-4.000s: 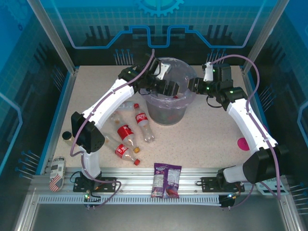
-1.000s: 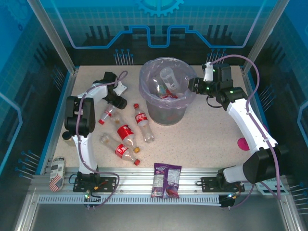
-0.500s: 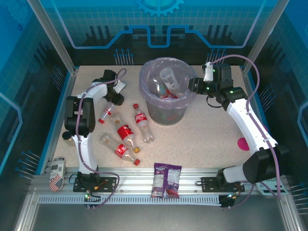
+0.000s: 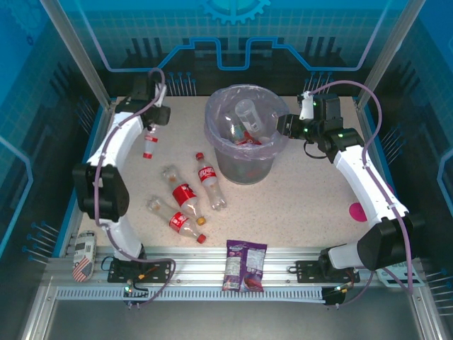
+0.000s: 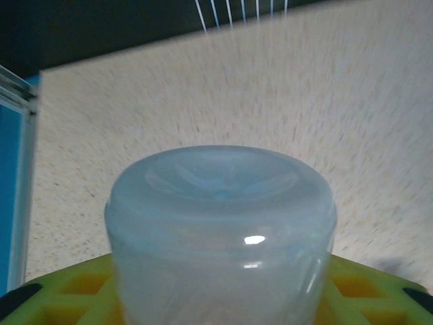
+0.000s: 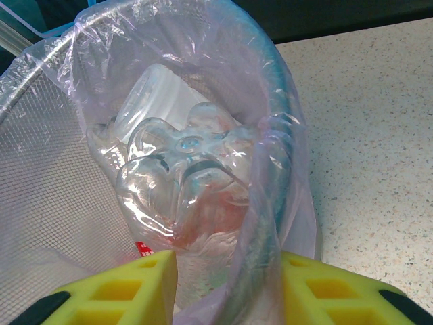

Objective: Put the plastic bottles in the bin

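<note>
The left gripper (image 4: 150,129) holds a bottle (image 4: 148,144) over the table's (image 4: 297,202) far-left corner. The right wrist view shows the right gripper (image 6: 226,274) pinching the bin's (image 6: 272,135) rim.

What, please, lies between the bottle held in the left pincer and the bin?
Bare speckled tabletop: in the top view, nothing sits on the stretch from the held bottle to the bin; the loose bottles lie nearer the arms' bases.

purple snack packet (image 4: 244,265) on the near rail (image 4: 184,273)
</note>
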Available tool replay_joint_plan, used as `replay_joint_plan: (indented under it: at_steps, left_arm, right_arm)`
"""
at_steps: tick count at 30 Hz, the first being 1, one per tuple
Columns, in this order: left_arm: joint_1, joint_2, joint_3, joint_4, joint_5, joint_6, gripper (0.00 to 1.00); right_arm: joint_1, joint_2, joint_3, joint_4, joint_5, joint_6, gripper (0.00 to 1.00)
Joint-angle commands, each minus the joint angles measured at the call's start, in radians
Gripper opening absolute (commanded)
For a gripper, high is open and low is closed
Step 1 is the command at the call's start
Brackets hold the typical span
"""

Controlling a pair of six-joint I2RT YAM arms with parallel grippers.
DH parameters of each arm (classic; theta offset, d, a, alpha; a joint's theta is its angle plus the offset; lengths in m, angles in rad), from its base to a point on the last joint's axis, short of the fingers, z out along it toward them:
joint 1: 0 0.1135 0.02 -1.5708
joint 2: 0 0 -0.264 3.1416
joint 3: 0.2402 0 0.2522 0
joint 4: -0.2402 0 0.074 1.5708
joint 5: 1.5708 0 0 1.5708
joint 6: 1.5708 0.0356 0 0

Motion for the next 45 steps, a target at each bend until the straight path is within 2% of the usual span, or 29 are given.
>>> replay_joint_plan:
  at_steps: [1,3,8,11,14,16,21,26,30,37,45]
  left_arm:
    - [0.011,-0.121,0.037,-0.01,0.084,-0.193,0.52]
    - [0.008,-0.194,0.025,0.026,0.181,-0.275,0.52]
    - [-0.002,-0.369,-0.032,0.194,0.326,-0.473,0.49]
    - [-0.008,-0.463,-0.092,0.342,0.283,-0.648,0.48]
    - [-0.017,-0.515,-0.161,0.516,0.318,-0.828,0.45]
    - [-0.045,-0.509,-0.152,0.555,0.343,-0.879,0.44]
    - [-0.196,-0.437,-0.067,0.563,0.286,-0.809,0.45]
    - [-0.301,-0.322,-0.009,0.607,0.246,-0.736,0.45]
    - [-0.353,-0.219,0.027,0.627,0.245,-0.709,0.45]
    - [-0.428,-0.086,0.066,0.565,0.237,-0.624,0.46]
    - [-0.505,-0.023,-0.017,0.537,0.221,-0.565,0.48]
  right_arm:
    - [0.008,-0.032,0.002,0.009,-0.009,0.0,0.4]
    - [0.009,-0.033,0.001,0.01,-0.009,-0.001,0.4]
    - [0.009,-0.035,-0.002,0.013,-0.009,0.001,0.4]
    - [0.01,-0.037,-0.009,0.018,-0.007,0.003,0.4]
    - [0.012,-0.036,-0.016,0.028,-0.01,0.01,0.41]
    - [0.011,-0.037,-0.016,0.026,-0.011,0.008,0.4]
    - [0.011,-0.044,-0.015,0.019,-0.008,0.002,0.4]
    - [0.013,-0.043,-0.016,0.027,-0.014,0.009,0.4]
    - [0.015,-0.044,-0.01,0.019,-0.009,0.005,0.4]
    - [0.015,-0.049,0.0,0.005,-0.003,-0.002,0.4]
    - [0.017,-0.047,-0.009,0.013,-0.007,-0.001,0.4]
